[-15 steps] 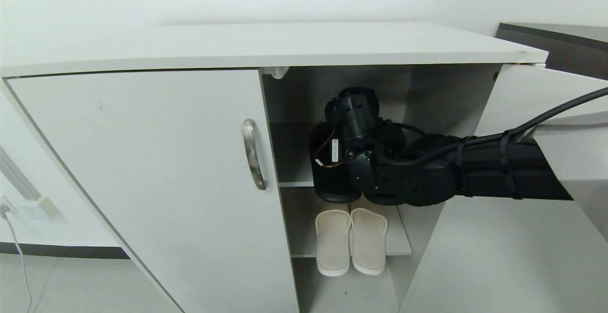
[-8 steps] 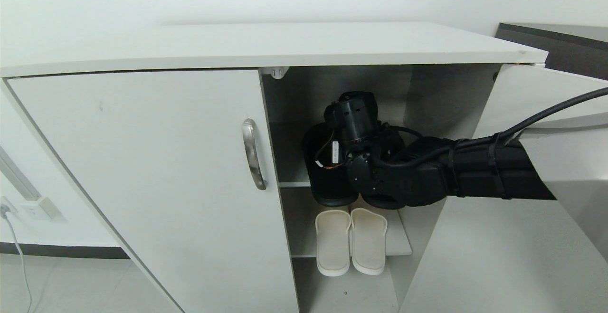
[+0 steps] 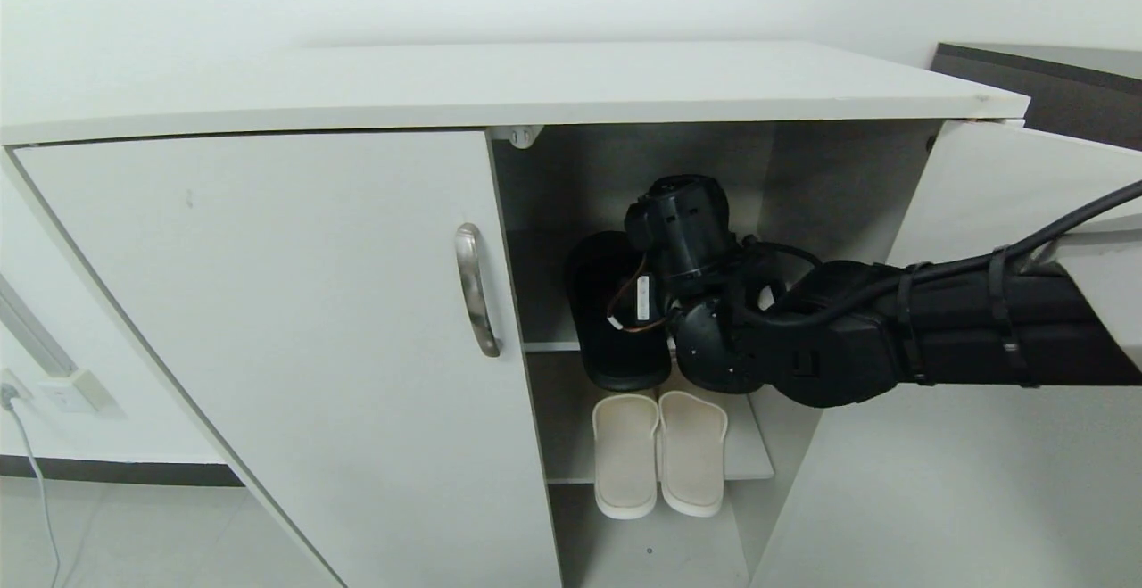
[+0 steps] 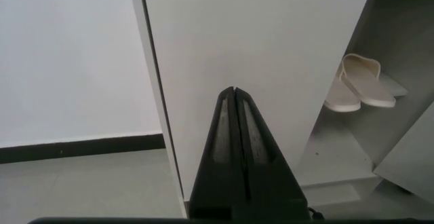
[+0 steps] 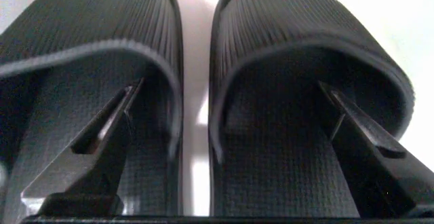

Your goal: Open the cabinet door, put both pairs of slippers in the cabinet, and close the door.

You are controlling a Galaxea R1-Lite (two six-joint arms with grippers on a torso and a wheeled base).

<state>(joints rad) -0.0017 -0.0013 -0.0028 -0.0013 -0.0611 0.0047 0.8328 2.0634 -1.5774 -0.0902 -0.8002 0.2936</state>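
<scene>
— Where are the black slippers (image 3: 614, 311)?

— On the upper shelf (image 3: 551, 345) in the cabinet (image 3: 535, 79), side by side, rounded heels poking past its near edge. Their straps are finely ribbed and the footbeds have a woven-looking grain.

— And the right gripper (image 5: 230, 85)?

— Spread wide. One thin, wedge-shaped finger (image 5: 102, 142) sits over each footbed, and nothing is pinched between them.

— The other pair?

— The cream slippers (image 3: 658, 452) lie on the shelf below, smooth and matte, touching along their inner sides.

— The doors?

— The flat white left door (image 3: 268, 320), with its curved metal handle (image 3: 475, 289), is closed. The right door (image 3: 999, 178) is swung open.

— And the left gripper (image 4: 234, 95)?

— Its fingers are pressed flat together, near the left door.
</scene>
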